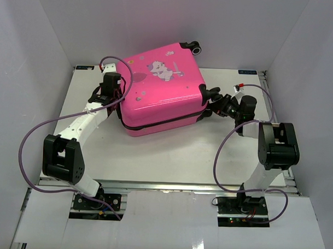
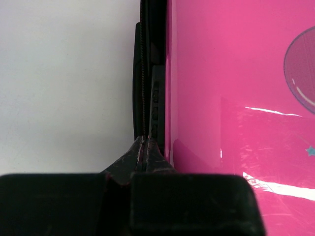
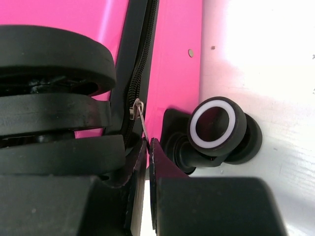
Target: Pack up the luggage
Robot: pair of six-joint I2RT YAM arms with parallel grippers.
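While my right claw point(image 3: 148, 141) pinches the zipper pull point(image 3: 139, 112) on the luggage point(image 1: 162, 94), my left claw point(image 2: 146, 140) sits closed at its seam; zipping needs steady drag.

The luggage point(image 1: 162, 94) blocks the upper middle of the top view. Bare table point(image 1: 171, 157) lies open across the lower middle. In the right wrist view, wheels point(image 3: 216, 128) crowd both sides, leaving only the seam with the zipper pull point(image 3: 141, 120) between. Walls point(image 1: 26, 70) close left, right and top.
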